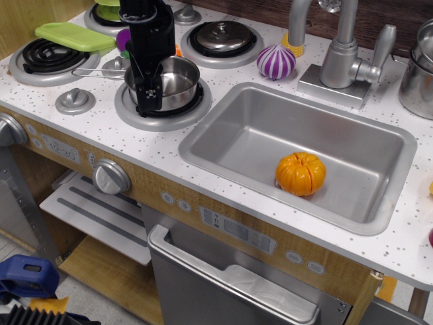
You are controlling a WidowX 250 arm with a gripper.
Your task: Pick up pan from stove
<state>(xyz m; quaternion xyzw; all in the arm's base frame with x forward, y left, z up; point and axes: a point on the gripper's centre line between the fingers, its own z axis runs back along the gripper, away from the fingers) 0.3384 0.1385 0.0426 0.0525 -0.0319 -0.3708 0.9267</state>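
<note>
The pan (178, 84), a small shiny steel saucepan, stands on the front right burner (177, 114) of the white speckled stove (91, 122). Its thin wire handle (95, 71) points left. My black gripper (149, 99) reaches down from above at the pan's near left rim. Its fingers look wide apart, one on each side of the rim, with the tips low against the pan wall. The arm hides the pan's left part.
A domed steel lid (222, 35) covers the back right burner. A green lid (73, 36) lies by the front left coil (40, 57). A purple onion (276, 62), the faucet (339, 57) and the sink (226, 132) with an orange pumpkin (300, 173) are to the right.
</note>
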